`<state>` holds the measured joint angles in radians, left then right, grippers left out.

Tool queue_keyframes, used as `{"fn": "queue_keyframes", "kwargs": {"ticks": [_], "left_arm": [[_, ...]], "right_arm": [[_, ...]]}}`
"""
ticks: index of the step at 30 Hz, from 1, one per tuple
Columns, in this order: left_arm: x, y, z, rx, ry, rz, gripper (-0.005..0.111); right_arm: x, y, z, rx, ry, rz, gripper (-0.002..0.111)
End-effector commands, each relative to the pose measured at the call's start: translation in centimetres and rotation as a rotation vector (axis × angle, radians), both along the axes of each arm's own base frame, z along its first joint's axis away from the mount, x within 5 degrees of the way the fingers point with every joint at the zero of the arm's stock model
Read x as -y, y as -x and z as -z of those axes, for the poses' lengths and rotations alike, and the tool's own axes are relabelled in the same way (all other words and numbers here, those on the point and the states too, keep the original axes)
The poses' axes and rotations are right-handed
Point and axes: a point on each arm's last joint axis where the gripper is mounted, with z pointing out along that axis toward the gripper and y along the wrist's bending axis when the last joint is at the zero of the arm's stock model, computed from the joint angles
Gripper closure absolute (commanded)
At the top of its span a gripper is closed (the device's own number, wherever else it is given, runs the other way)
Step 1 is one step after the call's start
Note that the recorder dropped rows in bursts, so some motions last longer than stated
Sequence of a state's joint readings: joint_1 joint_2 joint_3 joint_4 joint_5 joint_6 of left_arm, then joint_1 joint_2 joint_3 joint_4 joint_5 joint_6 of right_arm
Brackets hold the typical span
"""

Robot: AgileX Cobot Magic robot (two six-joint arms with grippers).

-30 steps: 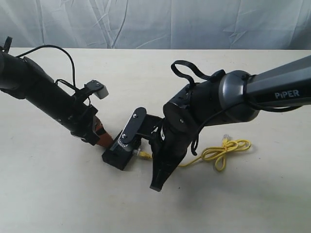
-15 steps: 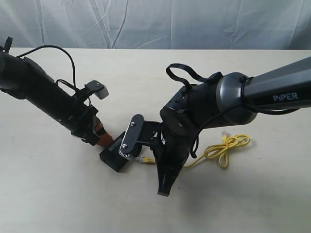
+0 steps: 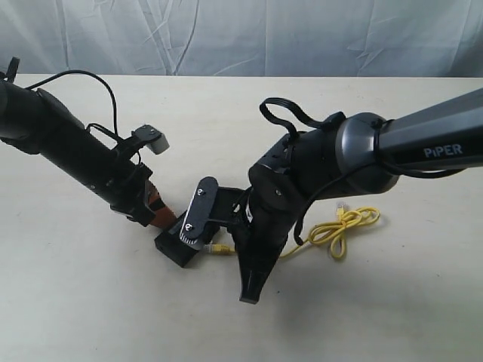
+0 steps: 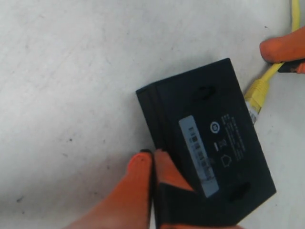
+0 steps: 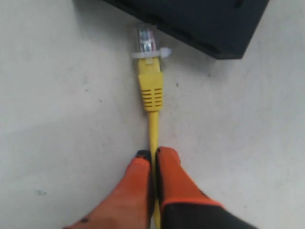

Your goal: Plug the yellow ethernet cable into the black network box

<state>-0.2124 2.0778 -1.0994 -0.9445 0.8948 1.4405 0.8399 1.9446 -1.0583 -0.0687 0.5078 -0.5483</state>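
Right end effector point(image 5: 152, 158) is pinched on the yellow ethernet cable point(image 5: 152, 125) just behind its boot. The clear plug point(image 5: 147, 40) touches the black network box point(image 5: 190, 19) at its edge and appears unseated. Left end effector point(image 4: 153, 160) clamps the box's edge on the worktop point(image 4: 71, 71). Insertion remains outstanding. Spare loop point(image 3: 343, 230) lies well clear of the box.

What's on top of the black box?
The flat black plastic network box carries a grey printed label, white symbols and two oval dimples; nothing loose lies there. Its underside is hidden.
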Motion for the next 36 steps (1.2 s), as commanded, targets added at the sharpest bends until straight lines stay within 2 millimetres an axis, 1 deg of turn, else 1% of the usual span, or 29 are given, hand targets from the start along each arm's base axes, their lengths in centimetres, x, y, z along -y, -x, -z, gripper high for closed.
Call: {"fn": "queue_keyframes", "kwargs": {"ticks": [1, 17, 36], "left_arm": [[0.34, 0.10, 0.16, -0.006, 0.001, 0.016, 0.107], [0.28, 0.14, 0.20, -0.004, -0.006, 0.025, 0.107], [0.23, 0.17, 0.23, -0.003, -0.011, 0.031, 0.107]], "right_arm": [[-0.21, -0.12, -0.19, 0.015, -0.021, -0.006, 0.109], [-0.15, -0.09, -0.30, 0.005, -0.026, 0.014, 0.109], [0.10, 0.04, -0.30, -0.001, 0.010, -0.028, 0.109]]}}
